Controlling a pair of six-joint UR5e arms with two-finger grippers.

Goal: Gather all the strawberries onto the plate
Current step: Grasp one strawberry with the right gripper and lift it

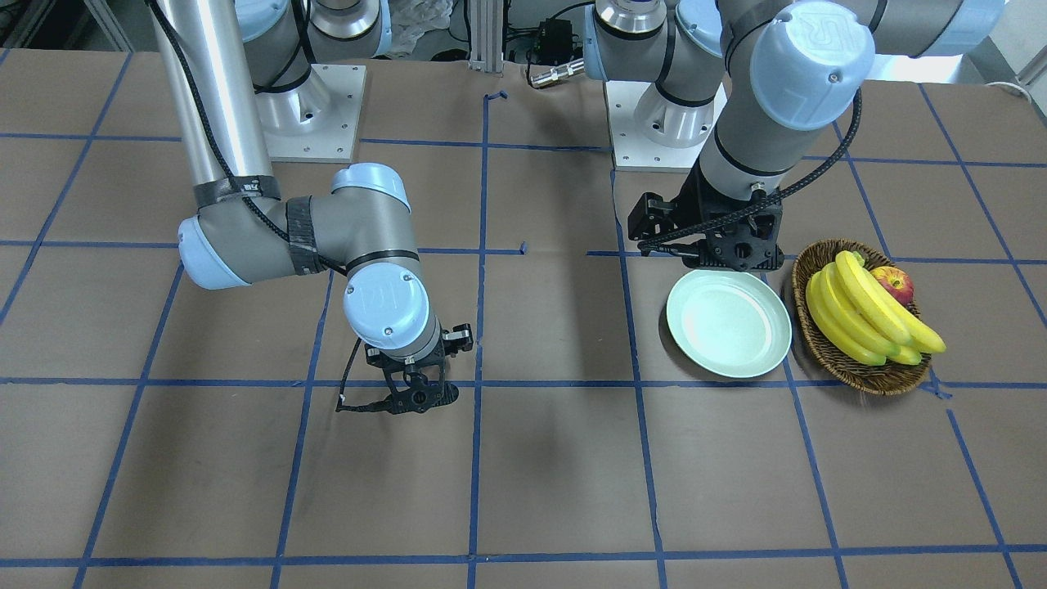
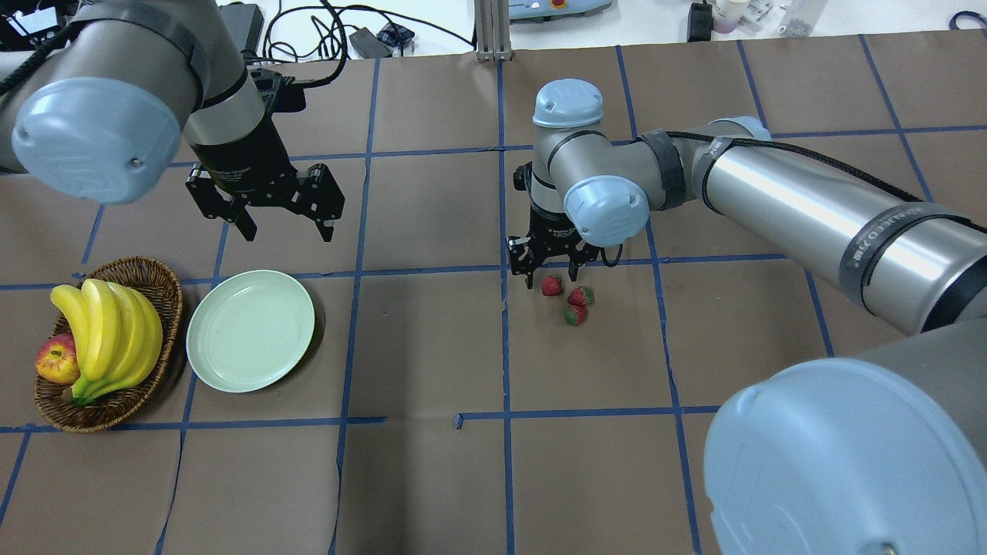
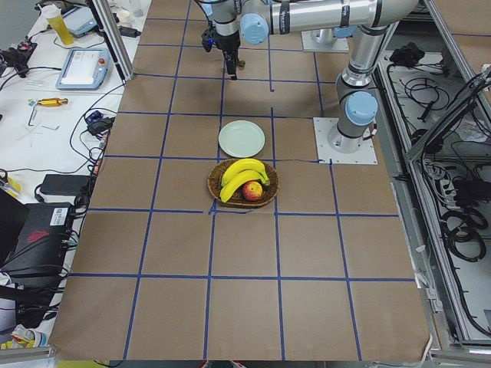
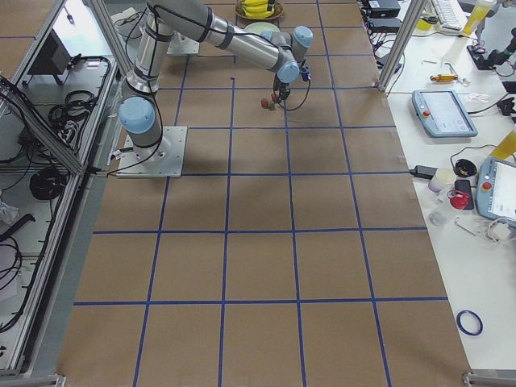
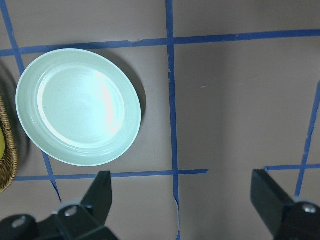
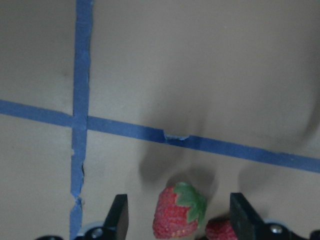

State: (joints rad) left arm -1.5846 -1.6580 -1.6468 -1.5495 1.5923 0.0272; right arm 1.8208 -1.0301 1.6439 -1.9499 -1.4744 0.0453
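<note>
Now we are holding the right gripper (image 2: 552, 279), fingers (image 6: 118, 216) spread, astride one of the strawberries (image 6: 175, 220), well apart from the plate (image 2: 250, 330). We are judging it light and soft, needing a gentle mid-body pinch.

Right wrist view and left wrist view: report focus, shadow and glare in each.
Right wrist view: the strawberry between the jaws looks soft, slightly out of focus, with a diffuse dark shadow on the paper above it. Left wrist view: sharp, with a bright glare streak across the plate.
</note>
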